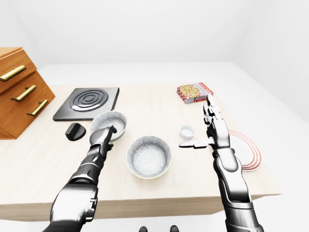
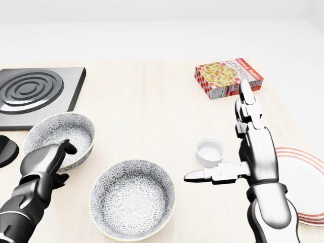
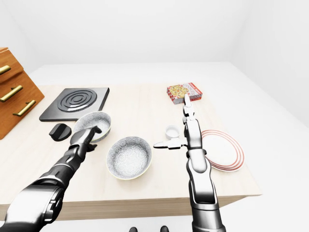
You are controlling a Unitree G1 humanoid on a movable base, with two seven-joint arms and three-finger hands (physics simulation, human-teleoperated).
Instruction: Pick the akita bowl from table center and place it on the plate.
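Observation:
Two grey-patterned bowls stand on the wooden table. The larger bowl (image 2: 132, 205) is at the bottom centre of the head view, with no hand on it. The smaller bowl (image 2: 63, 132) stands to its left. My left hand (image 2: 55, 154) has its fingers curled over that smaller bowl's near rim, one fingertip (image 2: 71, 148) inside. The red-ringed plate (image 2: 304, 174) lies at the right edge, partly hidden by my right forearm. My right hand (image 2: 216, 129) is open, fingers pointing up and thumb pointing left, between the large bowl and the plate.
A small white cup (image 2: 210, 151) stands just left of my right hand. A cookie box (image 2: 228, 77) lies above it. A stove plate (image 2: 35, 93) and a black knob (image 2: 6, 151) are at the left. A wooden drawer cabinet (image 1: 19, 92) stands at the far left.

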